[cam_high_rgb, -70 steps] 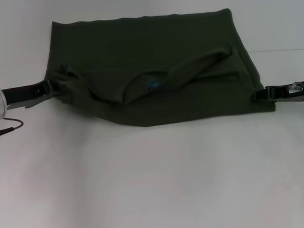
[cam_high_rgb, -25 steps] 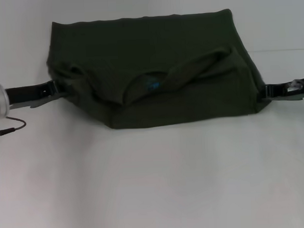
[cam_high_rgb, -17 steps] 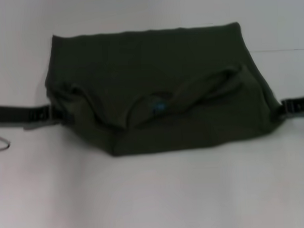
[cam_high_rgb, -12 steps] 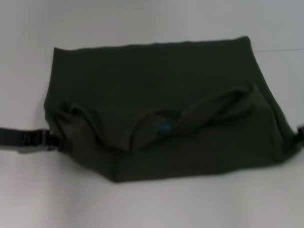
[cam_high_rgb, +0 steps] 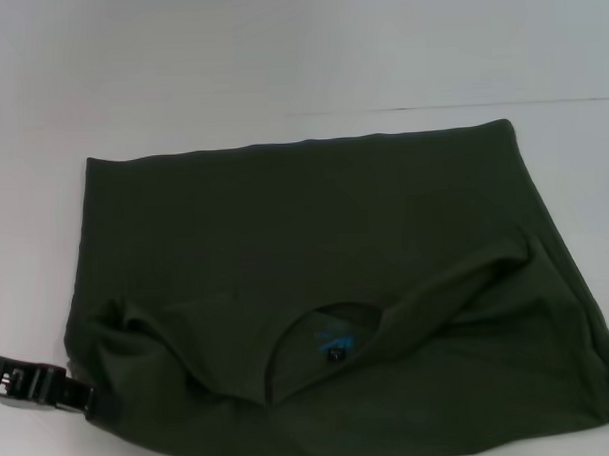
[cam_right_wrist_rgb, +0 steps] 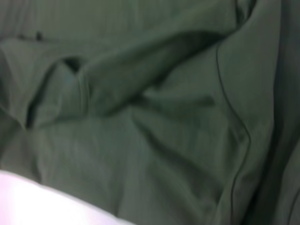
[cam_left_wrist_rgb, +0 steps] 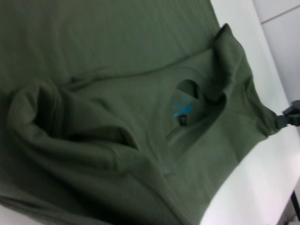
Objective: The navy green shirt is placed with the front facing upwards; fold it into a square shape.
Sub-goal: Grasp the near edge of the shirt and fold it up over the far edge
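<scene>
The navy green shirt lies folded over on the white table, its near layer bunched. The collar opening with blue print faces up near the front. My left gripper is at the shirt's near left corner, shut on the fabric. In the left wrist view, my right gripper pinches the shirt's opposite near corner; in the head view it is almost off the right edge. The right wrist view shows mostly wrinkled shirt cloth. No chest lettering shows.
White table surface surrounds the shirt. A seam line in the table runs along the far right.
Both grippers have dragged the shirt toward me. Its far edge slid from the back of the table to the middle, and the near edge now reaches the bottom of the head view.
</scene>
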Controlling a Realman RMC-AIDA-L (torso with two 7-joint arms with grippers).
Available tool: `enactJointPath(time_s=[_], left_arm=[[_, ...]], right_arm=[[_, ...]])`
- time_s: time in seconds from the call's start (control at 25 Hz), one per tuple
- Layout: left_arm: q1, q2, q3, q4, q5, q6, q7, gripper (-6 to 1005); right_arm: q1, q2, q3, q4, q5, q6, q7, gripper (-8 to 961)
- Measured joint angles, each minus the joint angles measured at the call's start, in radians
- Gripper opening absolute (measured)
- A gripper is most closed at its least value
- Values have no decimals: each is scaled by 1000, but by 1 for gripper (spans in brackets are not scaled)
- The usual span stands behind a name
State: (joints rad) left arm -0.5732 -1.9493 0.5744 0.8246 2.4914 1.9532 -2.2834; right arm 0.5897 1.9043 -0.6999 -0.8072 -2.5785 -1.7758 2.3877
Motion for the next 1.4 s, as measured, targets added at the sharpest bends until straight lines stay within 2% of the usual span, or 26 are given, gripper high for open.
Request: enactJointPath(time_s=[0.04, 0.2, 0.4, 0.64, 0.8, 0.88, 1.0, 1.16, 1.24, 1.32, 1.4], left_arm=[[-1, 0, -4, 0, 8, -11, -4, 0], [-26, 10, -22, -4, 20, -101, -50, -1], [-78, 26, -23, -8, 19, -242, -136, -1], [-123, 31, -24, -5, 15, -365, -199, -1], [-143, 25, -26, -7, 12, -469, -224, 0], [-147, 16, -26, -15, 12, -527, -229, 0], [-149, 1, -24, -24, 9, -606, -229, 0], [-154, -8, -18, -27, -11, -679, -230, -1], [-161, -14, -15, -28, -13, -718, -230, -1], [-172, -20, -9, -37, -13, -760, -230, -1], [-187, -22, -2, -58, -9, -794, -230, -1]], right_arm=[[0, 0, 0, 0, 0, 0, 0, 19], [17, -2, 122, 0, 25, 12, -14, 19], [33, -11, 201, 0, 113, 104, 4, 19], [32, -5, 243, 6, 307, 239, 23, 19], [29, 2, 239, 33, 362, 346, 23, 19], [32, 12, 236, 61, 363, 422, 17, 19], [34, 40, 229, 102, 363, 554, -8, 19], [51, 69, 201, 134, 363, 684, -34, 19], [65, 76, 164, 148, 362, 745, -31, 19], [86, 89, 112, 168, 362, 860, -7, 19], [94, 94, 103, 170, 362, 892, -1, 19]])
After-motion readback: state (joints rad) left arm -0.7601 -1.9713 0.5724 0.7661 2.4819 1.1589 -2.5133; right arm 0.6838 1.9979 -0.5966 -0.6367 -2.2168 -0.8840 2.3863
